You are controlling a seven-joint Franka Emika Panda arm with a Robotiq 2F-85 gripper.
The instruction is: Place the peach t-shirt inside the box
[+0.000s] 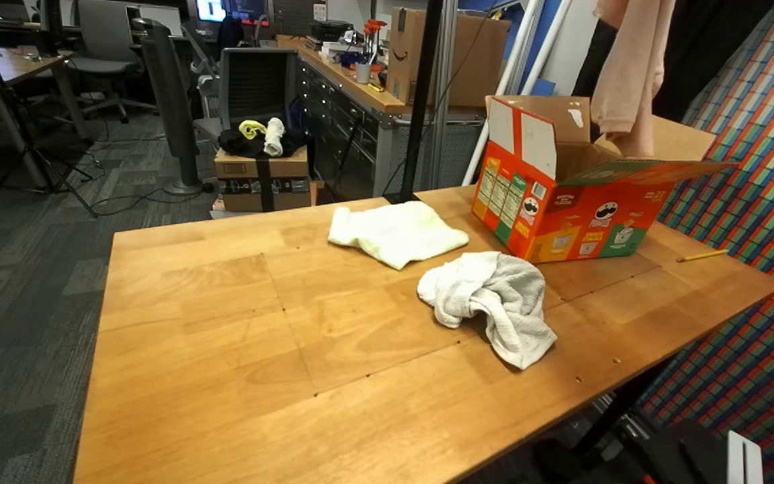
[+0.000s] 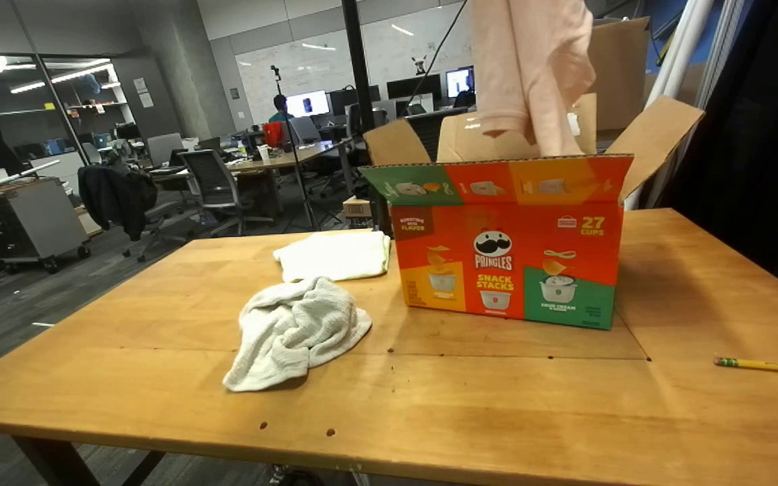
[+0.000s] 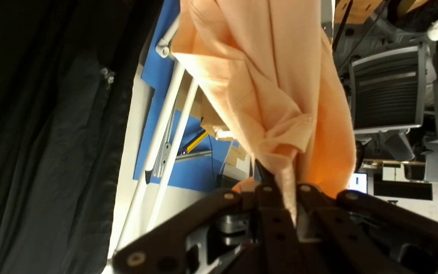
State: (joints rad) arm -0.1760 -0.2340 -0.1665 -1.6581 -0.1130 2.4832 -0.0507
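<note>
Worktop (image 1: 205, 349): Spanned the lower part of the frame in both exterior views.

Box (image 2: 507, 253): Stood upright, right of centre in both exterior views, with its flaps (image 2: 500, 182) spread outward.

Peach t-shirt (image 2: 531, 67): Hung from the top edge of the frame, over the box, in both exterior views. Its lowest end passed out of sight behind the near flap; depth inside could not be told. Judged step: lowering into the box, at an early stage, since most visible fabric was above the rim.

Crumpled cloth (image 1: 504, 296): Lay left of the box; judged not required.

Flat cloth (image 1: 400, 232): Lay left of the box, higher in the frame than the crumpled cloth.

Hand (image 3: 285, 192): Occupied the lower centre of the wrist view; out of frame in both exterior views. It was drawn together on a narrow fold of the peach t-shirt. Judged next move: descend, keep the hem within the flaps, and release only once the bulk lay below the rim. Probable fault: fabric draping over a flap.

Pencil (image 1: 703, 256): Lay right of the box; no action was called for.
</note>
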